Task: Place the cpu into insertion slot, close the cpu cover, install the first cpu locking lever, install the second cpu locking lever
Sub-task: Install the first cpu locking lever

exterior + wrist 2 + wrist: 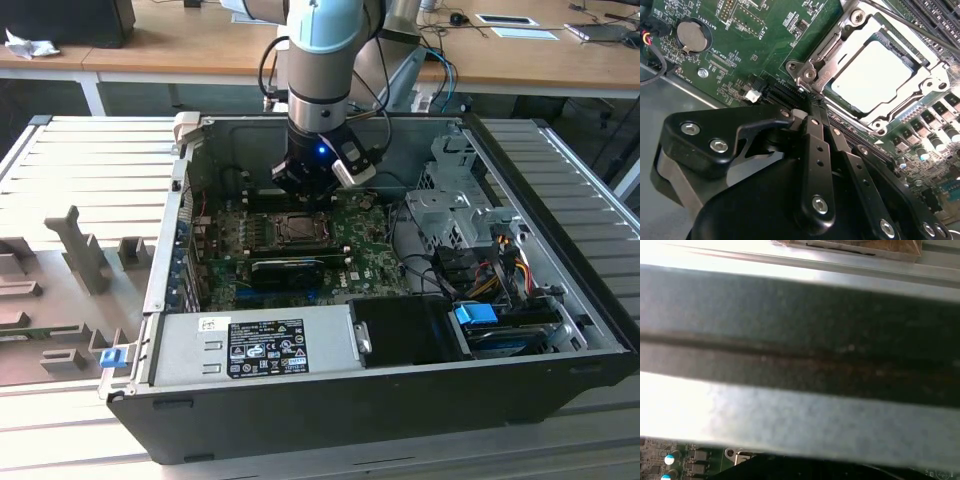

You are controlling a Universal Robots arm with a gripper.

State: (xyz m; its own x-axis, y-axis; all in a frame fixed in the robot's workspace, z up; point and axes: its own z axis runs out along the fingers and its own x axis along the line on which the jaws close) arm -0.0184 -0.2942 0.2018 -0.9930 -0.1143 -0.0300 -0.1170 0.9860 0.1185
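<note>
In the second wrist view the cpu (872, 75), a dull silver square, lies in the insertion slot (855, 20). The cpu cover (935, 82), a silvery frame, is down around it. A thin metal lever rod (905, 22) runs along the slot's far edge; I cannot tell whether it is latched. My gripper (811, 102) is shut with nothing between its black fingers (816, 150), and its tips sit right at the slot's near corner (807, 75). In the exterior view the gripper (308, 190) hangs inside the open computer case, just behind the insertion slot (297, 228).
The green board (755, 40) carries a coin battery (692, 36) and small connectors. A black ribbed block (290, 268), the grey power supply (260, 345), a drive cage (455, 205) and cables (500, 260) crowd the case. The case wall (800, 355) looms close in the first wrist view.
</note>
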